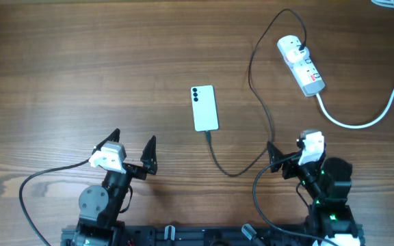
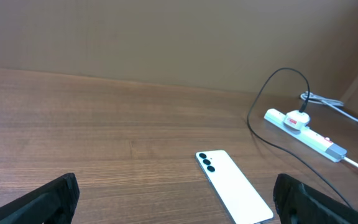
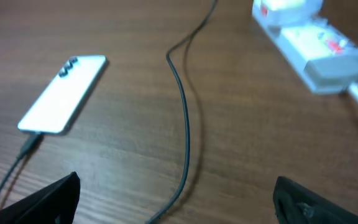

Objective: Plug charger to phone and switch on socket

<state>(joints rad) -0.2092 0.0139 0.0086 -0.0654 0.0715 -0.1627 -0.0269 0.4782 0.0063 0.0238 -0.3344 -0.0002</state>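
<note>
The phone [image 1: 205, 108] lies pale back up mid-table, its three lenses at the far end; it also shows as phone [image 2: 235, 186] and phone [image 3: 61, 93]. The charger's black cable [image 1: 260, 102] runs from the socket [image 1: 301, 65], loops toward me, and its plug tip [image 3: 30, 144] meets the phone's near short edge. The white socket [image 2: 303, 130] lies far right, with red marks on the socket [image 3: 309, 43]. My left gripper [image 1: 133, 140] is open left of and nearer than the phone, empty [image 2: 176, 205]. My right gripper [image 1: 291, 152] is open above the cable loop [image 3: 176, 199].
A thick white cord [image 1: 375, 116] curves from the socket's near end toward the table's right edge. Both arms' own black cables trail near the front edge. A wall rises behind the table in the left wrist view.
</note>
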